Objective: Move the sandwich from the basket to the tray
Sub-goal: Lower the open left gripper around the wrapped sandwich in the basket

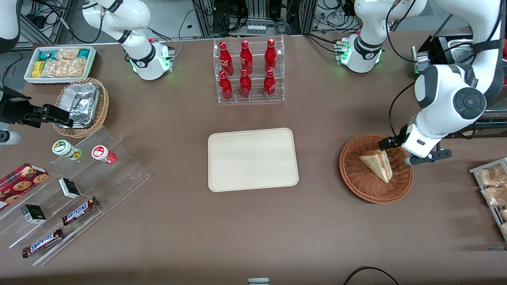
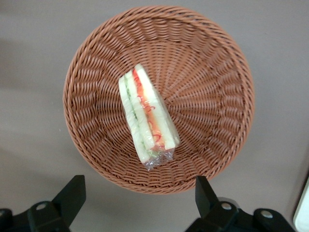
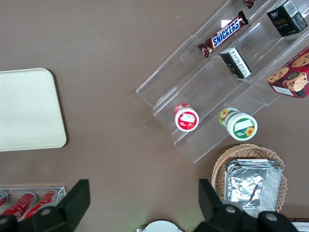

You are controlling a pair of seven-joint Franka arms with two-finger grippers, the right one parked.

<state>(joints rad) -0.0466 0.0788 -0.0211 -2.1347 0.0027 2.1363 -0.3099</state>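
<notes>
- The sandwich (image 2: pixel 147 117) lies inside the basket (image 2: pixel 212 63), toward the working arm's end of the table
- The gripper (image 2: pixel 140 193) hovers above the basket, fingers spread apart, holding nothing
- The tray (image 1: pixel 252 159) sits mid-table

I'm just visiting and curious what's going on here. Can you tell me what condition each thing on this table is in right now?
sandwich: wrapped, lying in the basket, not gripped
basket: upright, holds only the sandwich
tray: flat on the table, nothing on it
gripper: open, hovering above the basket
red bottles: upright in their clear rack
foil container: crumpled, sitting in a tan wicker basket
</notes>
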